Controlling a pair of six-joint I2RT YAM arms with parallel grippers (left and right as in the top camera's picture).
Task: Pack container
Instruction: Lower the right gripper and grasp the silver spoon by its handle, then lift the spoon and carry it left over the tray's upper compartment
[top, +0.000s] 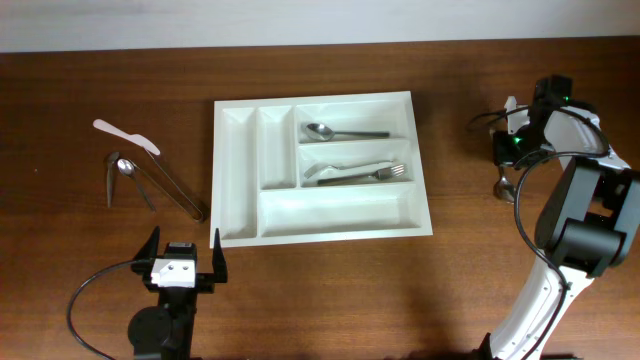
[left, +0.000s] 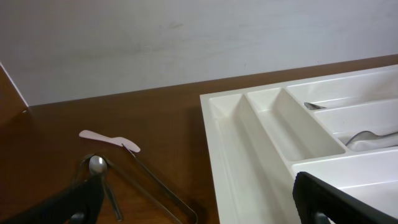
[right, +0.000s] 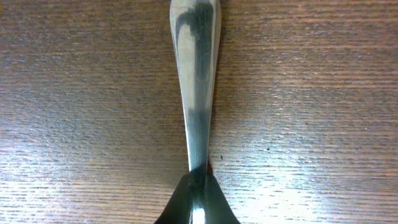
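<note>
The container (top: 340, 98), a white cutlery tray, lies at the table's middle. It holds a metal spoon (top: 345, 131) in the top long compartment and a fork (top: 365, 174) with a white plastic piece in the middle one. It also shows in the left wrist view (left: 249, 162). My right gripper (top: 512, 145) is far to the tray's right. In the right wrist view it (right: 198, 202) is shut on the handle of a metal spoon (right: 196, 74) just over the wood; the spoon's bowl (top: 503, 186) shows overhead. My left gripper (top: 185, 262) is open and empty at the tray's front left corner, as its wrist view (left: 199, 211) also shows.
Left of the tray lie a white plastic knife (top: 125, 136), a small metal spoon (top: 128, 175) and long metal tongs (top: 170, 185). All three also show in the left wrist view: knife (left: 109, 139), spoon (left: 98, 165), tongs (left: 161, 190). A small white piece (top: 510, 103) is part of the right gripper.
</note>
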